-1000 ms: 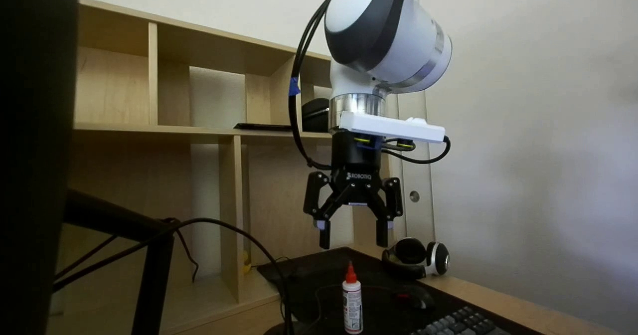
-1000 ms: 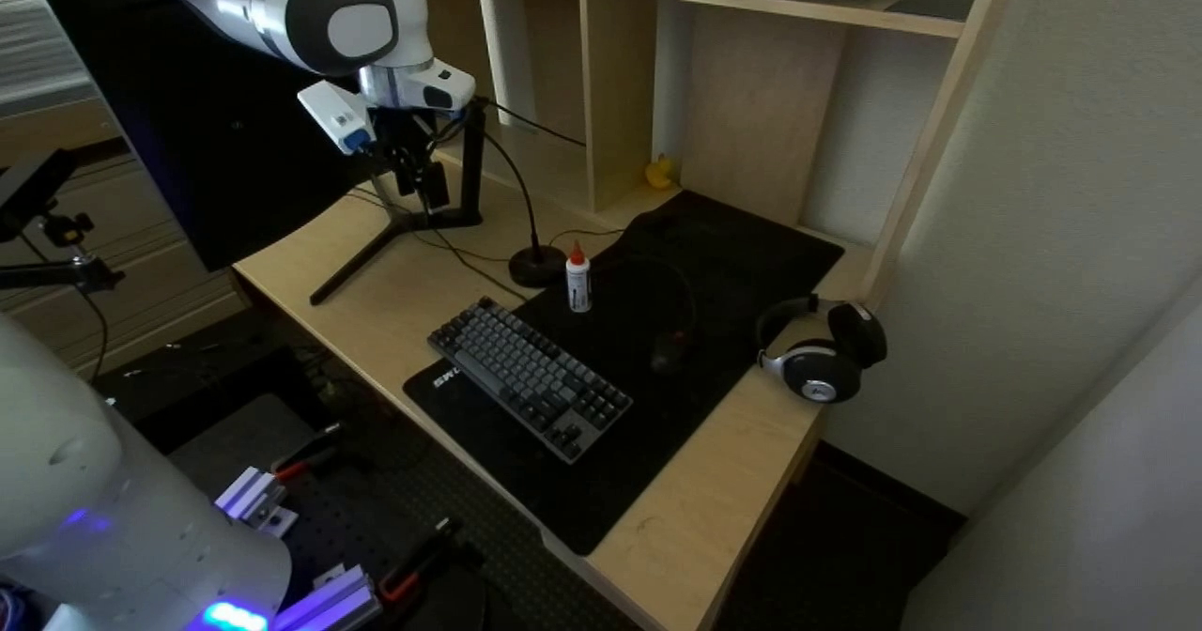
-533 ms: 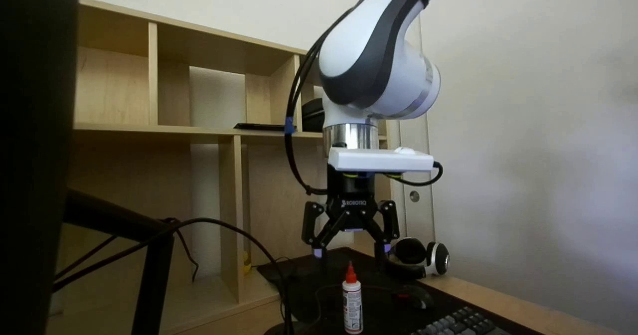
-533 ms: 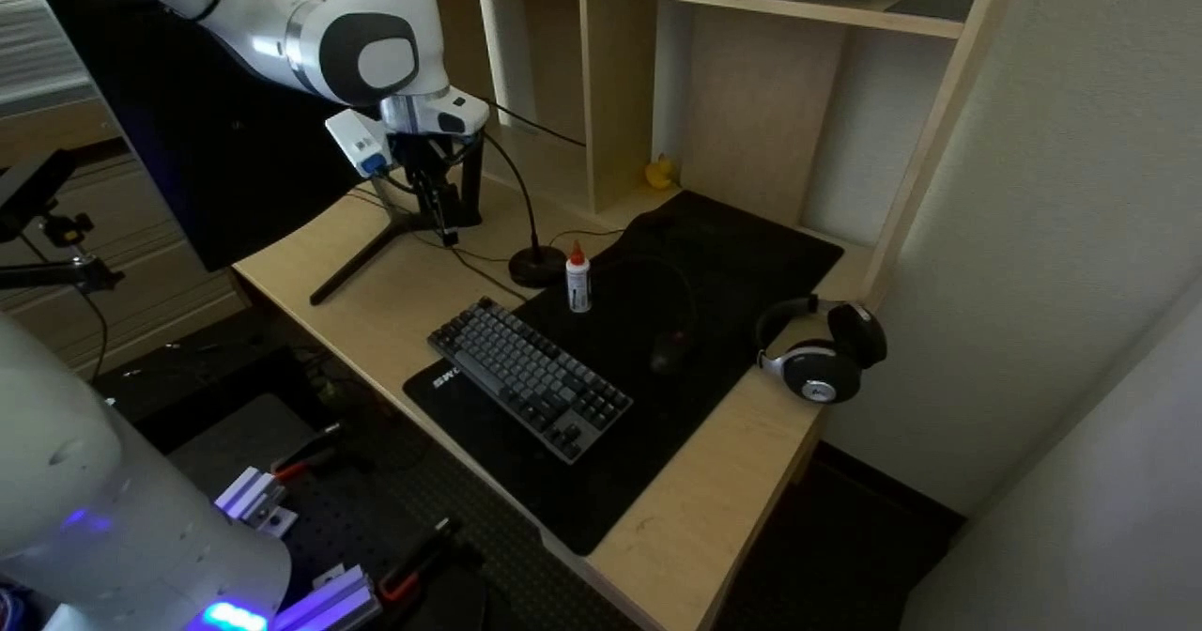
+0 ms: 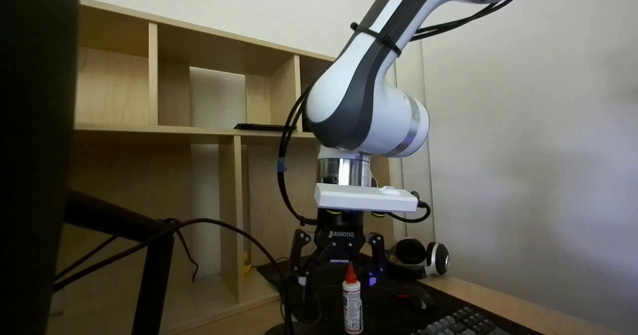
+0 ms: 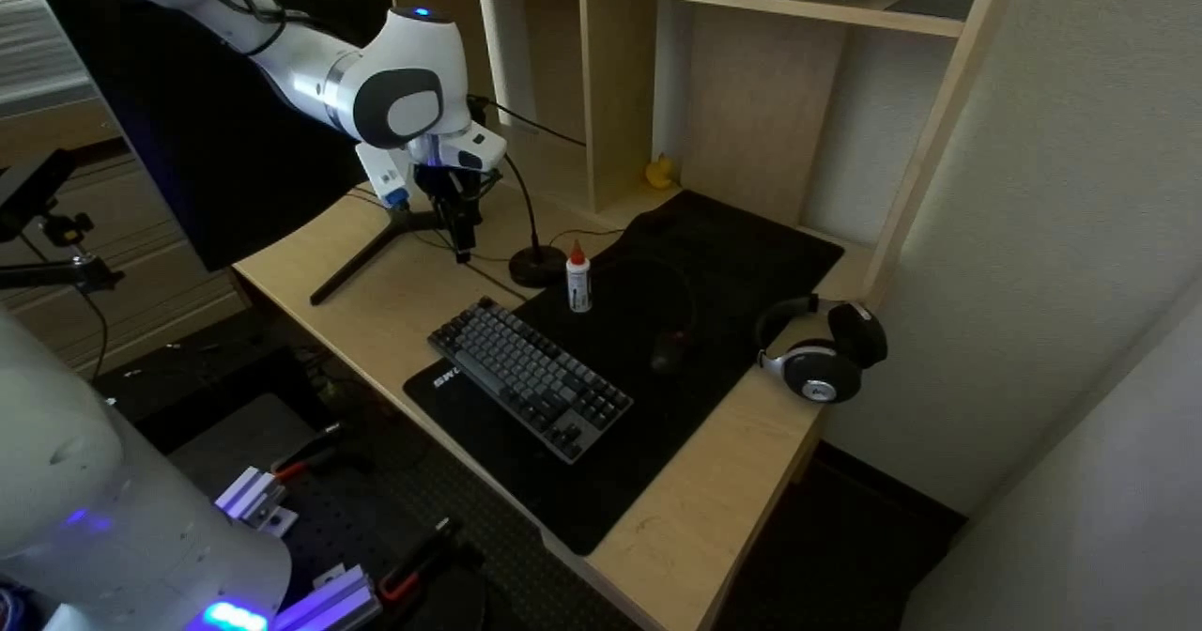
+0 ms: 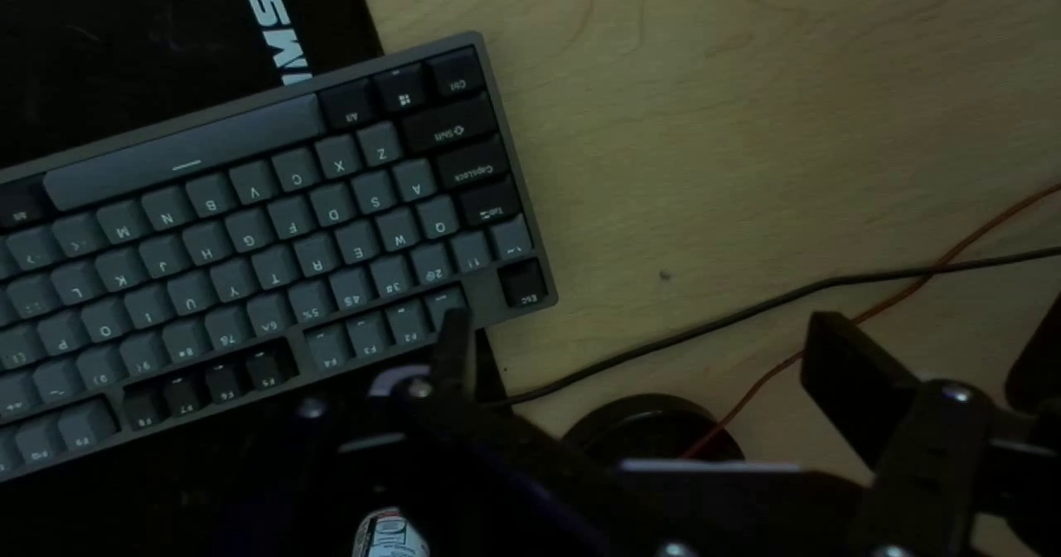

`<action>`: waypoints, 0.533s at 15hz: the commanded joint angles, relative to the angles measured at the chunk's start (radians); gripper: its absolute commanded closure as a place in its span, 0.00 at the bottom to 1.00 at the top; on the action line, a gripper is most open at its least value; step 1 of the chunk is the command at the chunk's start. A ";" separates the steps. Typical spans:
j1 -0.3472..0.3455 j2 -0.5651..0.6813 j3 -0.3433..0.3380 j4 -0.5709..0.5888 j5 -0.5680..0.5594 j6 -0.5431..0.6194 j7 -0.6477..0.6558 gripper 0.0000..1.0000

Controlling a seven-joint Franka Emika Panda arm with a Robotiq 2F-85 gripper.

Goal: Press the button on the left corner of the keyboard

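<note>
tool: spread wide, above desk near keyboard | bottle: upright on mat

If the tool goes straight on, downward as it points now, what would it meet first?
Probably the keyboard near the Esc key, since one fingertip overlaps that end in the wrist view. Depth is unclear; the tool may meet the desk instead.

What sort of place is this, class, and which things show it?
Probably a computer workspace, perhaps an office: a pale wooden desk bears a flat black-and-grey keyboard and black-and-silver over-ear headphones.
</note>
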 commanded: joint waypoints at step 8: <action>0.044 0.133 -0.024 0.032 -0.038 0.153 0.030 0.00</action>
